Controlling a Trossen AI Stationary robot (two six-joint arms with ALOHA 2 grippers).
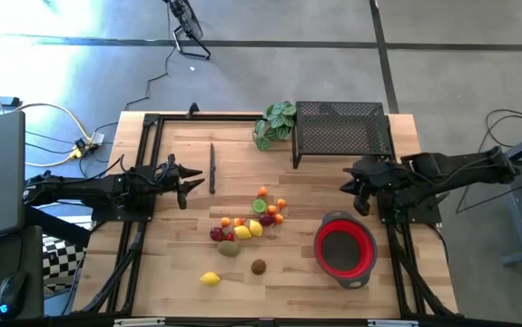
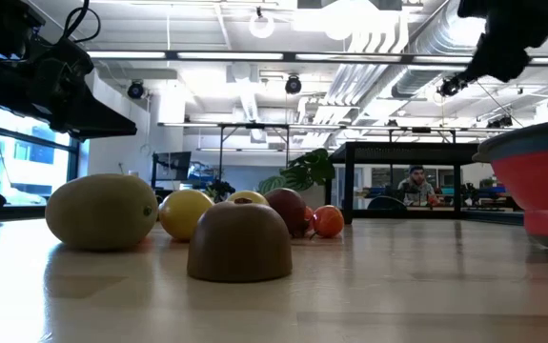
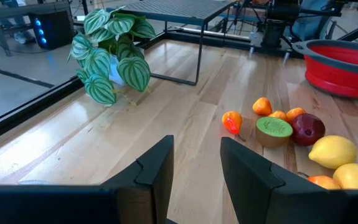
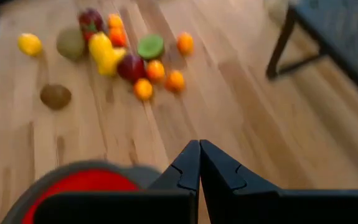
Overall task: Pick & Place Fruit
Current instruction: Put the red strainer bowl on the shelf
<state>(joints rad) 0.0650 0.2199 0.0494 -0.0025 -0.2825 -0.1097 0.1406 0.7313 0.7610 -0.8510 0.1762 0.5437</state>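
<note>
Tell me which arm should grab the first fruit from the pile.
Left, probably. Its end effector is open and faces the fruit pile. The right end effector is shut and sits above the table behind the red bowl, so it would have to open first.

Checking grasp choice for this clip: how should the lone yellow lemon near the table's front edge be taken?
Probably from straight above, fingers closing across the narrow middle of the lemon. It lies flat and alone, with bare table all round, so any side is free. The open left gripper is nearer.
</note>
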